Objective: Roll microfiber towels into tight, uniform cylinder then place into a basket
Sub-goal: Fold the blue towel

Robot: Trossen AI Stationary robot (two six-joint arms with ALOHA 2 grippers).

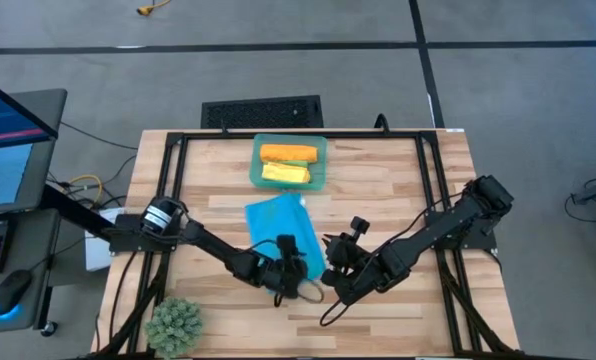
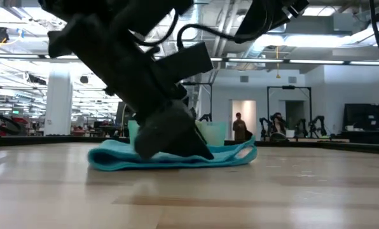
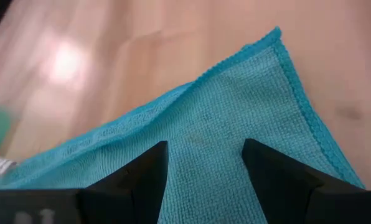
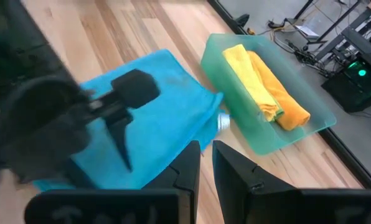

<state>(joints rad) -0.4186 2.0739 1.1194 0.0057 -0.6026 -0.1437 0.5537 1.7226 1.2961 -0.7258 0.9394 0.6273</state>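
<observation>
Blue towel (image 1: 275,222): we see it flat on the bench (image 1: 378,190); basket (image 1: 320,180) at 12 o'clock
Left end effector (image 1: 290,262): released over the towel
Right end effector (image 1: 330,268): fingers nearly together, grasping nothing

arms: dark, six-joint | left arm (image 1: 193,236): silver ring at joint | fingers (image 3: 142,180): black wedges | cables: black loops

**What's sitting on my table rn**

Light wood table (image 1: 378,190) w/ plank seams, black frame rails running along the top and both sides. Directly on it: blue towel (image 1: 276,228) spread mostly flat near the middle, one corner lying right under me. Teal basket (image 1: 321,178) sits at the far edge, just beyond the towel, close but can't tell if they touch. Spiky green plant ball (image 1: 175,325) parked on the near left corner, well apart from the rest.
</observation>
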